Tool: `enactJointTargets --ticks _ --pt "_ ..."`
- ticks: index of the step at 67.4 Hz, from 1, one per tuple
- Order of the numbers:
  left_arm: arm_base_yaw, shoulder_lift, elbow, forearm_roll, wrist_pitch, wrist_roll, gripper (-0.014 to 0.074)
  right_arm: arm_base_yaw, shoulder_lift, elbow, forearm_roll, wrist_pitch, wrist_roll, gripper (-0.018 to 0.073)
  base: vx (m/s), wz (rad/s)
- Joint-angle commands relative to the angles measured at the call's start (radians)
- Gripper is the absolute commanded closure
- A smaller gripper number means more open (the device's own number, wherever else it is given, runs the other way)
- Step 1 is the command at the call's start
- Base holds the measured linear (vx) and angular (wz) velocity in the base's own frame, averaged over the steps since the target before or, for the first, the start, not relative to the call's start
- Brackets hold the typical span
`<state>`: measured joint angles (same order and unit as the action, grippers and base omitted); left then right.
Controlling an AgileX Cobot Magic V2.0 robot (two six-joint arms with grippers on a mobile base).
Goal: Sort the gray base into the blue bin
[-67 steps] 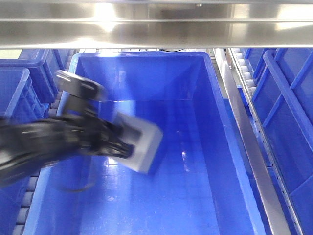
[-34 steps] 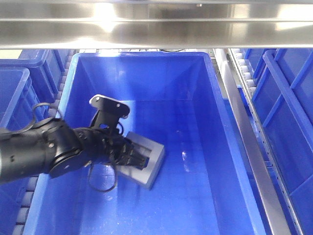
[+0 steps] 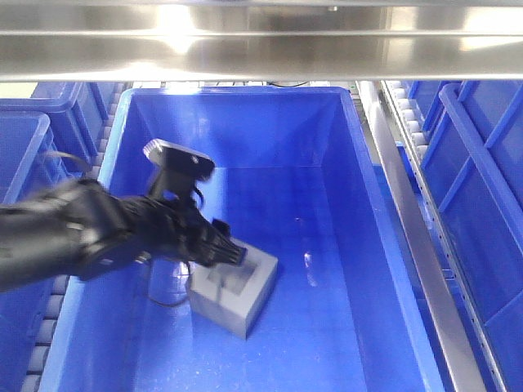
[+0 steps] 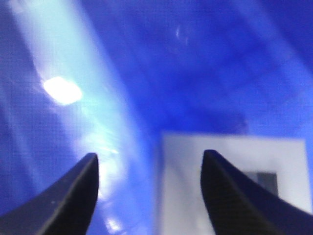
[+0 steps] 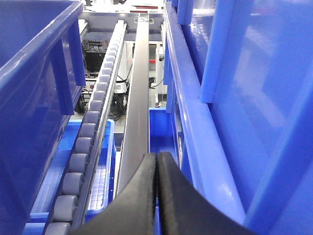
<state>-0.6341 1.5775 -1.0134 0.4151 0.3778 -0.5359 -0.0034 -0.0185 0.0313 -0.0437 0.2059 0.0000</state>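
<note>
gray base (image 3: 234, 291) now lies on blue bin (image 3: 343, 327) floor | left gripper (image 4: 149, 188) spread wide, empty, base at its 4 o'clock | right gripper (image 5: 157, 169) closed, empty | sorting looks done

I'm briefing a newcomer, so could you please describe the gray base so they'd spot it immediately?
Find the large glossy blue plastic bin in the middle. On its floor, at the black left gripper, lies the matte gray cube-like block, the only gray object among blue.

A steel beam (image 3: 261, 45) spans the top. Roller tracks (image 5: 85, 147) run between neighbouring blue crates (image 3: 37, 155), and a steel rail (image 3: 417, 245) slants down the right beside more crates (image 3: 482, 188).
</note>
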Motion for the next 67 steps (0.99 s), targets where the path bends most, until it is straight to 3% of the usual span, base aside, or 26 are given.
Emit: enactJointTargets --ticks 1,22,34,48,57,67 --pt "-0.007 -0.113 0.014 -0.001 -0.030 0.006 0.0147 -0.002 -0.007 0.006 -0.009 -0.081 -0.012 0.0564 0.00 0.00" --pt "-0.007 -0.488 0.236 0.008 -0.107 0.007 0.0147 -0.002 -0.007 0.006 -0.009 -0.081 -0.012 0.0564 0.00 0.00" --pt "-0.007 -0.719 0.310 0.008 -0.045 0.009 0.0147 -0.002 -0.007 0.006 -0.009 -0.079 -0.012 0.0564 0.00 0.00" --pt "-0.007 -0.985 0.369 -0.010 0.065 0.067 0.0148 -0.002 -0.007 0.006 -0.009 -0.080 -0.012 0.0564 0.00 0.00" --pt "-0.007 -1.135 0.416 -0.066 0.117 0.129 0.0148 -0.002 -0.007 0.006 -0.009 -0.080 -0.012 0.0564 0.00 0.00" --pt "-0.007 -1.276 0.469 -0.195 0.133 0.249 0.0148 -0.002 -0.007 0.006 -0.009 -0.080 -0.012 0.0564 0.00 0.00"
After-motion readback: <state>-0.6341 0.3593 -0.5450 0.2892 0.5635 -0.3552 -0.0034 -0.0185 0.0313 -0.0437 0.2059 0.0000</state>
